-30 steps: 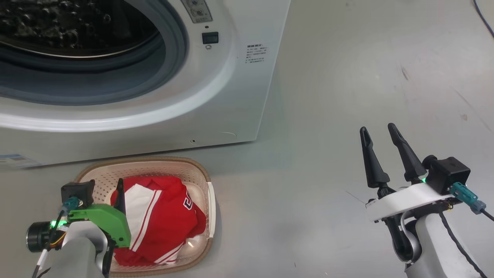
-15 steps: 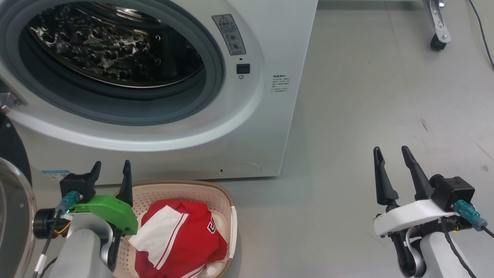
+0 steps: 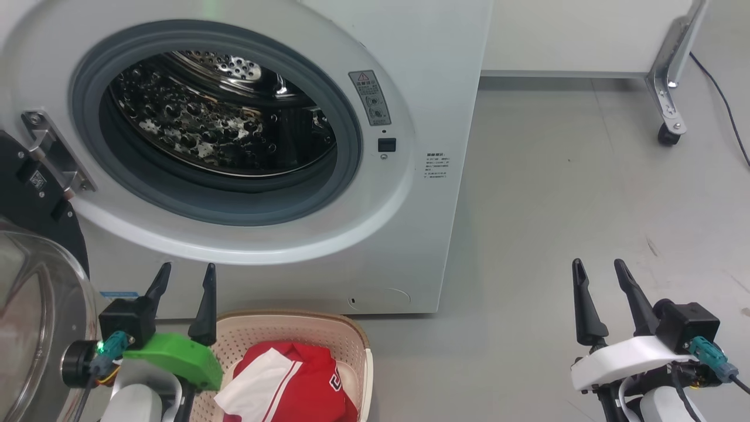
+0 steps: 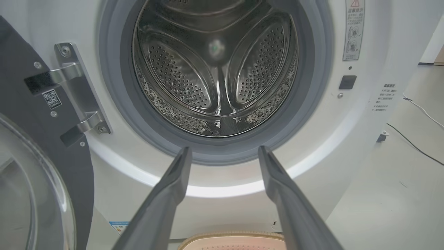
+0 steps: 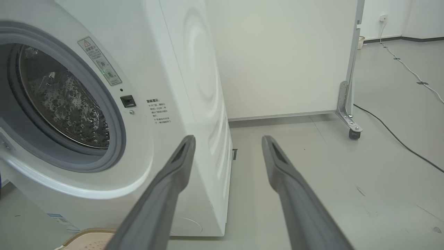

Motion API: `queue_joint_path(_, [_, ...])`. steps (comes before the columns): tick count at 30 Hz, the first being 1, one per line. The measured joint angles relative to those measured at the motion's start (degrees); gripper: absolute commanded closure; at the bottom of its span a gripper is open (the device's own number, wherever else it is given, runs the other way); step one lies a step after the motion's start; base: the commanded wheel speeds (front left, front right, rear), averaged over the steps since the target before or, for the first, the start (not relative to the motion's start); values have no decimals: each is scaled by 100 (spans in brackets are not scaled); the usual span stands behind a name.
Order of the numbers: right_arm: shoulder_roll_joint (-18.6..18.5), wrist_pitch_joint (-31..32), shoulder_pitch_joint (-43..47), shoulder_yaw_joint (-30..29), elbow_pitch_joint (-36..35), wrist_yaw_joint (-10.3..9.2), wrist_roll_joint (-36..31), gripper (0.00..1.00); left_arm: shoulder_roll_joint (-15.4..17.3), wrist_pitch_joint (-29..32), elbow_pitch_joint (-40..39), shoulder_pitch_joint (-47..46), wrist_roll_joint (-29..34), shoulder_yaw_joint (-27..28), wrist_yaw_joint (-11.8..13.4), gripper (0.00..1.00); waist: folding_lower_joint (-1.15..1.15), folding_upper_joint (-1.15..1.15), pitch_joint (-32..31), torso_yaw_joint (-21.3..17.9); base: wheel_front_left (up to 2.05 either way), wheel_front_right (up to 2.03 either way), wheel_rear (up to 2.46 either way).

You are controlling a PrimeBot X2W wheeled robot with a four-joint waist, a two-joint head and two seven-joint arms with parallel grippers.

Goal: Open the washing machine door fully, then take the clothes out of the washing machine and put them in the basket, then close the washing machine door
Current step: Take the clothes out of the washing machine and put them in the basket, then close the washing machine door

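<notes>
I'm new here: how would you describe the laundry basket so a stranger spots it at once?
Find the big white washing machine with its round opening. On the floor right in front of it sits the basket, cream with perforated sides and a brown rim. It alone holds the red and white clothes.

The grey floor (image 3: 545, 223) carries the white washing machine (image 3: 436, 82) at ten o'clock in the head view. The basket (image 3: 293, 318) stands just in front of it at seven o'clock. A wheeled white panel (image 3: 574, 35) stands at one o'clock, with a black cable (image 3: 726, 108) beside it at two.
</notes>
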Motion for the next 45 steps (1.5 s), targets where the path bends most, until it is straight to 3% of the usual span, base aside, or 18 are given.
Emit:
queue_joint_path(21, [9, 0, 276, 27, -191, 0, -44, 0, -5, 0, -1179, 1051, -249, -36, -4, 0, 0, 0, -250, -58, 0, 0, 0])
queue_joint_path(45, [45, 0, 287, 82, -259, 0, -46, 0, -5, 0, -1629, 1393, -249, -103, -7, 0, 0, 0, -187, -52, 0, 0, 0])
